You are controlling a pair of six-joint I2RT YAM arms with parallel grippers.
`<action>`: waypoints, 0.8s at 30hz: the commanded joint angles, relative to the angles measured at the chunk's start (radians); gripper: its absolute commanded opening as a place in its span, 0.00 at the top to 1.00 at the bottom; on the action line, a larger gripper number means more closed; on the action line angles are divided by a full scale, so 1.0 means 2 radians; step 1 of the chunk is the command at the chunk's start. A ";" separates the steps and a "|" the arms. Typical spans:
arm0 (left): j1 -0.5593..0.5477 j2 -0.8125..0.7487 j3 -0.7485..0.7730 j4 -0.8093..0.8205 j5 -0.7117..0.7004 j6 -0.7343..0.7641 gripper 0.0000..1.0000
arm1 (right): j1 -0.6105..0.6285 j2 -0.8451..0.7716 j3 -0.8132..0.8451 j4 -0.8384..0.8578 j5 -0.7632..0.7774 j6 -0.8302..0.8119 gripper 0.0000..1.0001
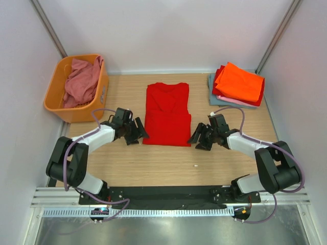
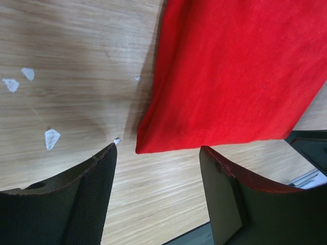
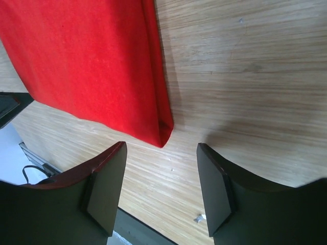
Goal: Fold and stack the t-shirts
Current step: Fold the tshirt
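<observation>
The wooden table (image 1: 168, 163) carries an orange plastic basket (image 1: 79, 113) at far left, a folded red t-shirt (image 1: 167, 115) mid-table, a shirt stack (image 1: 239, 82) far right, and small white flecks (image 2: 51, 138), possibly chipped paint.

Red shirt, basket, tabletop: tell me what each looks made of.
Red shirt: soft knit fabric, probably cotton, matte; fine weave and limp folded edge. Basket: looks like moulded plastic, smooth, slightly glossy, rigid walls. Tabletop: wood or wood-look laminate, matte, straight grain lines; cannot tell which.
</observation>
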 commanded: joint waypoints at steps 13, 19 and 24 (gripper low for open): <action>-0.045 0.033 -0.001 0.048 -0.029 -0.019 0.61 | 0.029 0.039 -0.014 0.072 0.007 0.026 0.60; -0.049 0.038 0.002 0.050 -0.041 -0.018 0.77 | 0.029 0.046 -0.008 0.073 0.009 0.022 0.81; -0.051 0.032 0.001 0.048 -0.035 -0.016 0.96 | 0.029 0.045 0.002 0.068 0.010 0.017 0.98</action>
